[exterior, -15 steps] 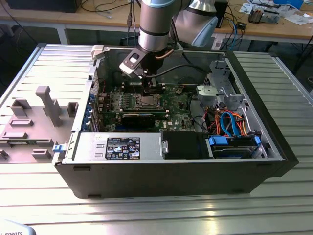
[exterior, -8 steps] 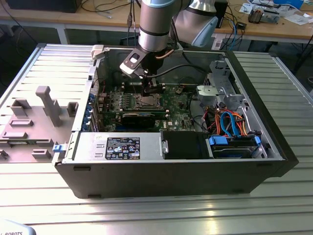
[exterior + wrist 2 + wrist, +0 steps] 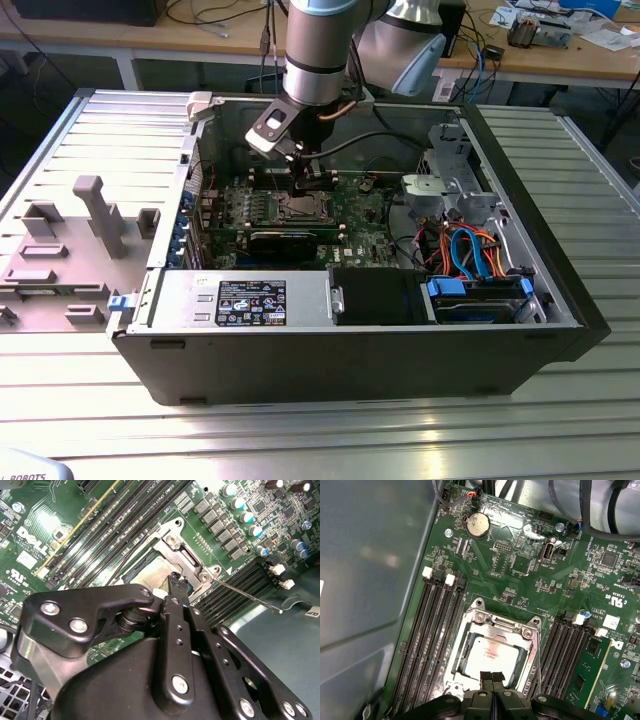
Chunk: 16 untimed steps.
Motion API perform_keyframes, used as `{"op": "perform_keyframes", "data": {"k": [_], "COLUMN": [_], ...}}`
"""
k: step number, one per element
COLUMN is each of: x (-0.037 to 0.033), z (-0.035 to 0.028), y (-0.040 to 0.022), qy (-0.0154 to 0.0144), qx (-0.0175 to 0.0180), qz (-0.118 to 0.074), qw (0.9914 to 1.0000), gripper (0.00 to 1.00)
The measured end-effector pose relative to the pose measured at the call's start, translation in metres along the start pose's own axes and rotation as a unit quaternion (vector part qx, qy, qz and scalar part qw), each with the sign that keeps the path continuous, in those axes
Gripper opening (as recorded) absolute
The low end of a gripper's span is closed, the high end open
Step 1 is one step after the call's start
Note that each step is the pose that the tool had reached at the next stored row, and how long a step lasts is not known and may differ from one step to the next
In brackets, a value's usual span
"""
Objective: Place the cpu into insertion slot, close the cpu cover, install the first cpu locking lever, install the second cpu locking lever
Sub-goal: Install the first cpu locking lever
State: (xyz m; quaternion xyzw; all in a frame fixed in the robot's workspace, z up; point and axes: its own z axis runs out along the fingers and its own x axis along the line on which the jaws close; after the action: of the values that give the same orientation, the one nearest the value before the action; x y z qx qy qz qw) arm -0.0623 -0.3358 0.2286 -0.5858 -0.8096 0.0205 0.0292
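- Cpu point(image 3: 491, 652), a small flat silvery-tan square plate, lay seated in the insertion slot point(image 3: 301, 209), a small square socket with a dark middle and a silvery metal rim, so the first step looked done.
- The cpu cover point(image 3: 495, 626), a thin silvery square metal frame plate, appeared to lie down flat around the cpu, its window leaving the plate's face bare; the closing step also seemed complete.
- A thin silvery wire locking lever point(image 3: 539, 655) ran along one side of the socket. In the second wrist view it point(image 3: 247, 596) reached out away from the socket corner, which I judged as not latched; whether the other lever was set I could not tell.
- The black two-fingered gripper point(image 3: 492, 675) hovered just over the socket's edge, its fingers point(image 3: 486, 678) pressed together with nothing between them; the cpu sat just beyond the fingertips, apart from them.
- Around the socket lay the green circuit board point(image 3: 520, 565), with long black memory slots point(image 3: 432, 630) on both flanks.
- All of it sat inside the open dark grey computer case point(image 3: 350, 370) on a ribbed metal table.
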Motion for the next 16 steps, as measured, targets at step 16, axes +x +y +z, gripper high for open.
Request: {"op": "perform_keyframes", "data": {"k": [16], "x": [0.0000], "z": [0.0000], "y": [0.0000], "qy": [-0.0011], "qx": [0.0004], "qz": [-0.017], "qw": [0.99985], "gripper": [0.11]}}
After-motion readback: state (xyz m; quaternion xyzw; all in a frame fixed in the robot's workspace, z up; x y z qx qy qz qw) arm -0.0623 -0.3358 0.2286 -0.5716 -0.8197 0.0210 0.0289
